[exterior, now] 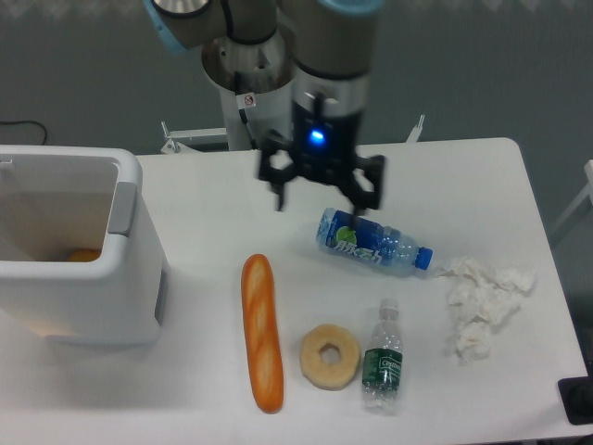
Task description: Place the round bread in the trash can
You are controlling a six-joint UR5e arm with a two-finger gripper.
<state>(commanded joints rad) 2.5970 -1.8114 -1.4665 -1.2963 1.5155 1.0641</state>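
Observation:
The trash can (102, 306) is a large white boxy bin with a grey side panel, standing at the left of the table. A small golden-orange patch of the round bread (83, 255) shows low inside it; the front wall hides most of it. My gripper (320, 206) hangs over the table's middle, to the right of the bin and high up. Its fingers (278, 193) are spread apart and hold nothing.
A long orange baguette (262, 332) lies in front of the gripper, with a pale ring donut (330, 355) beside it. A blue-labelled bottle (375, 244) and a green-labelled bottle (382, 357) lie to the right. Crumpled white tissue (482, 301) lies at the far right.

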